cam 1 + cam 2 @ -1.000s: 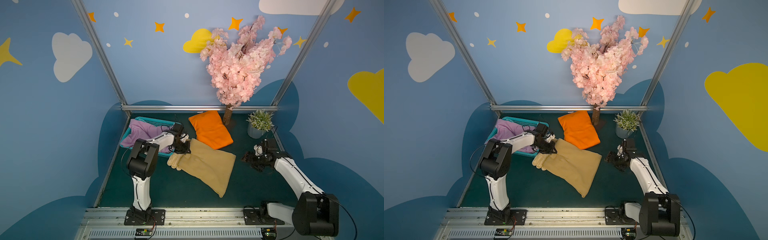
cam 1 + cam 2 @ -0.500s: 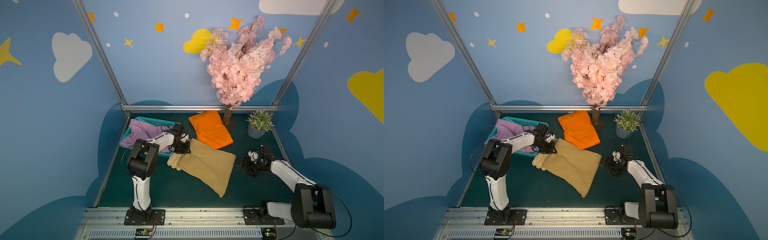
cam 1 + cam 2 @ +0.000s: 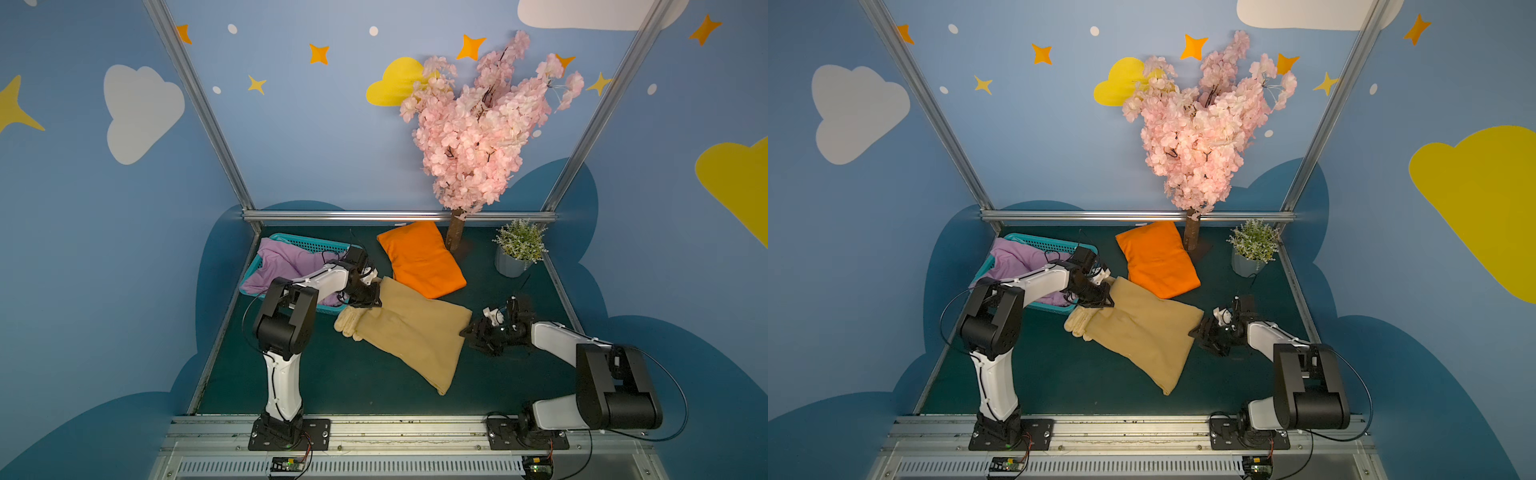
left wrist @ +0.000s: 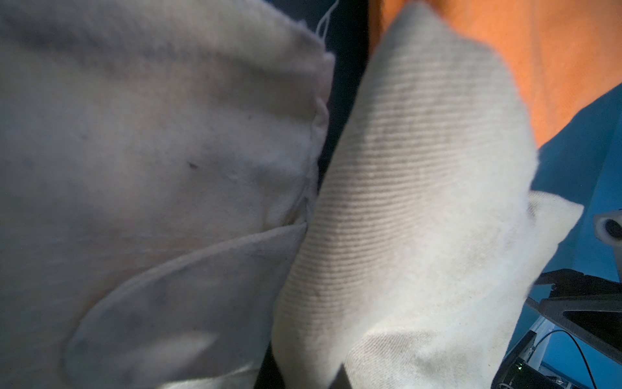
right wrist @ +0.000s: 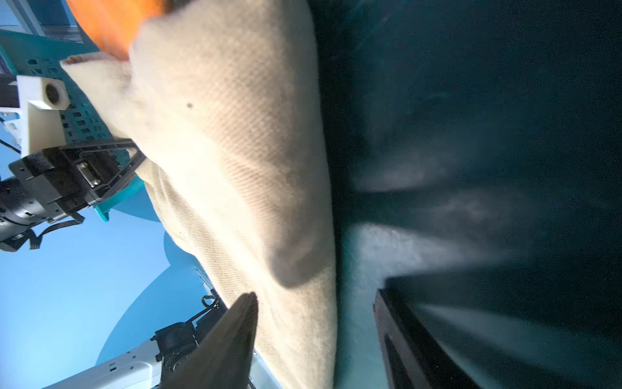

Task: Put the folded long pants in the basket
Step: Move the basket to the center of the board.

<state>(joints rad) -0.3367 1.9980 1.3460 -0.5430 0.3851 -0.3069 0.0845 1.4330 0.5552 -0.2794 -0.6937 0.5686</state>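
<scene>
L gripper clamped on tan pants corner by basket, table back-left; pants lie mid-table. R gripper jaws apart astride far corner. Soft, light, floppy: prob needs both corners held.

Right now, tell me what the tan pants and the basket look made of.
Tan pants: soft woven cloth, matte; a fine ribbed weave shows in the right wrist view, and it drapes in folds. Basket: probably rigid moulded plastic, teal, smooth; its walls are pierced with regular rows of holes.
</scene>
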